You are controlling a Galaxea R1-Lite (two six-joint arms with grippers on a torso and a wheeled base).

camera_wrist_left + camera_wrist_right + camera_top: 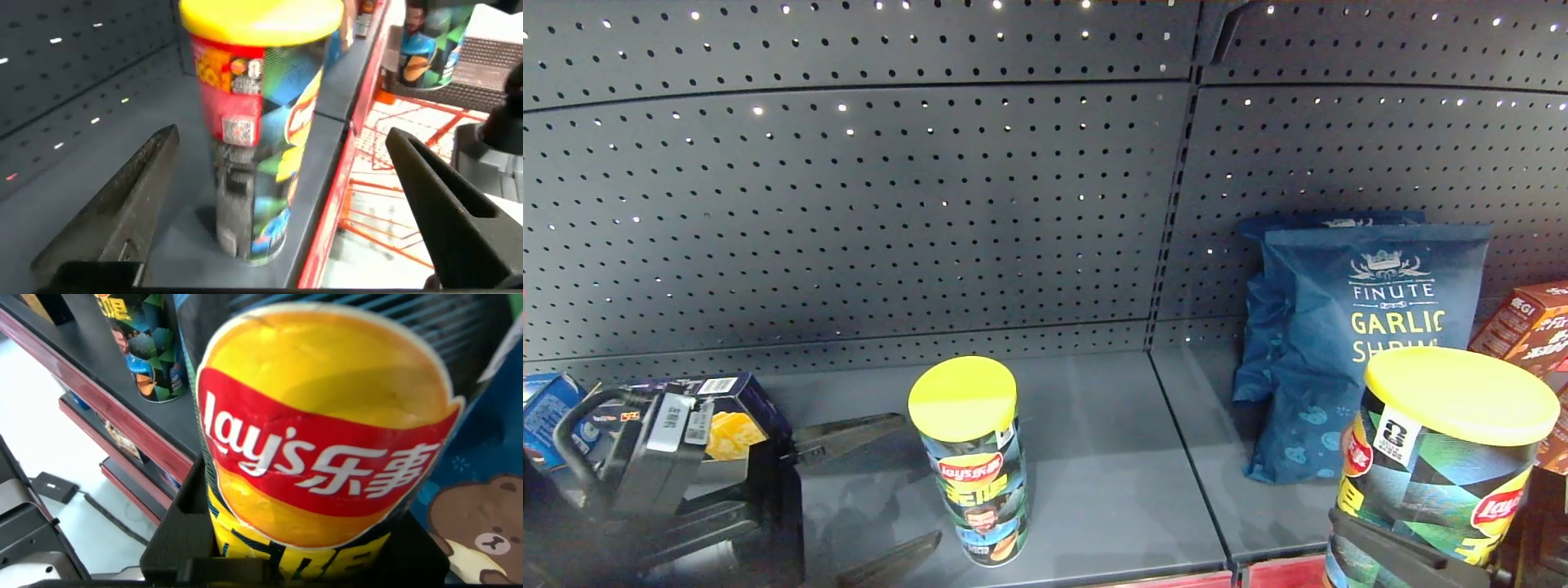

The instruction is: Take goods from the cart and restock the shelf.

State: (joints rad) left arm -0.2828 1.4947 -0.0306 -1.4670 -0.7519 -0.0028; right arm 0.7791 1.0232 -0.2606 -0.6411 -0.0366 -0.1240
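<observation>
With the right gripper [310,555] clamped on 1 yellow-lidded chip can [1445,465] at the shelf [1111,490] front edge, set it down upright, clear of the blue snack bags [1339,327]; the wide-open left gripper [282,139] is just short of the shelved can [972,465].

Red logo on held can [327,465], white lettering on blue bag [1364,327]; barcode on box [756,412]

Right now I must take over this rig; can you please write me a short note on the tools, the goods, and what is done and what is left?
Left tool: open, fingertips just short of the standing chip can, not touching it.
Right tool: shut on a second chip can, held upright near the front edge of the shelf, before the blue snack bags.
Done: one can stands on the shelf.
Left: set down the held can, then carry on restocking.
</observation>
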